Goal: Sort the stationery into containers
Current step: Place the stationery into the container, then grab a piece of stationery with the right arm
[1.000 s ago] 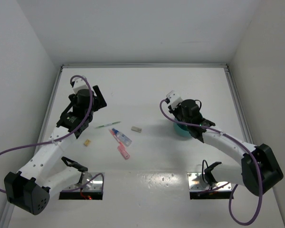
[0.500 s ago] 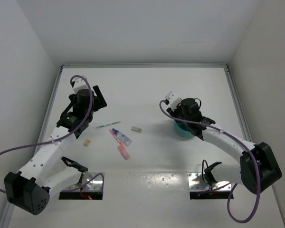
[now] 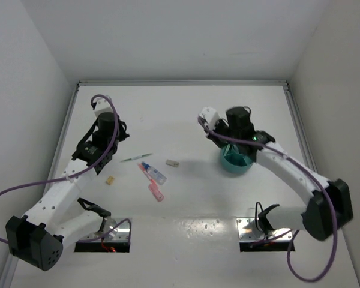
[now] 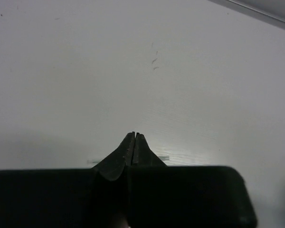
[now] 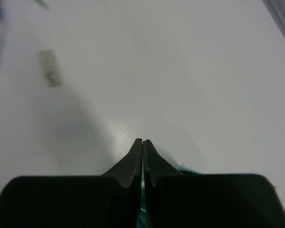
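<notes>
White surface [image 3: 186, 114], left of centre: the pink marker [image 3: 156, 191], likely light, stiff and slick, suits a mid-barrel pinch; left claw [image 4: 134, 135] and right claw [image 5: 142, 141] closed, empty.

A white bench [image 3: 180, 114] spreads beneath and ahead of both sets of jaws. In the left wrist view, a few small dark scuff marks [image 4: 154, 61] sit on it well ahead of the left jaws. A pale metal strip [image 3: 180, 83] edges the bench far beyond both, where white walls [image 3: 168, 36] rise. Well behind the jaws, at the near edge, lie two shiny metal plates, one [image 3: 121, 225] on the side of the left jaws, the other [image 3: 247, 227] on the side of the right jaws.
</notes>
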Motion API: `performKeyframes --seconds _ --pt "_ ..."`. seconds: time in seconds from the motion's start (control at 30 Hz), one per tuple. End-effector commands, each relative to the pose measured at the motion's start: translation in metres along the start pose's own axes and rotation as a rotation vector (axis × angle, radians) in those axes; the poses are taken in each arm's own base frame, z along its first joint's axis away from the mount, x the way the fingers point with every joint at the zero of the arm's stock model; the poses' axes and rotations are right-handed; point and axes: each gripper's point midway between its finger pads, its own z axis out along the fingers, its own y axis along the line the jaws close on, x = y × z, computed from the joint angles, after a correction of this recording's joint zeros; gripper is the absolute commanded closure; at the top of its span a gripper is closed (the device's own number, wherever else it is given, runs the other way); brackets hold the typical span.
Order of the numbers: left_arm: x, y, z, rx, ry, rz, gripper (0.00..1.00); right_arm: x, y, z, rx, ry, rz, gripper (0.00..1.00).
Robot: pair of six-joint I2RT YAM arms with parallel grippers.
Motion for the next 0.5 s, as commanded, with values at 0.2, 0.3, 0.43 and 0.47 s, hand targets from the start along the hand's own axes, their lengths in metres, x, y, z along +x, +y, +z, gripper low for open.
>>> performKeyframes --seconds 0.2,0.3,0.43,0.47 --pt "0.002 0.035 0.009 -0.234 -0.003 -0.040 0.06 -0.039 0.100 0.071 -0.596 0.278 0.052 0.55" --pt "-0.001 0.062 0.003 -0.409 -0.049 -0.098 0.01 -0.061 0.117 0.077 -0.577 0.221 0.003 0.38" --pt "0.018 0.072 -0.002 -0.443 0.027 -0.137 0.22 -0.064 0.111 0.089 -0.504 0.263 0.067 0.83" --pt "0.027 0.066 -0.001 -0.407 0.070 -0.141 0.40 -0.062 0.107 0.090 -0.468 0.283 0.092 1.00"
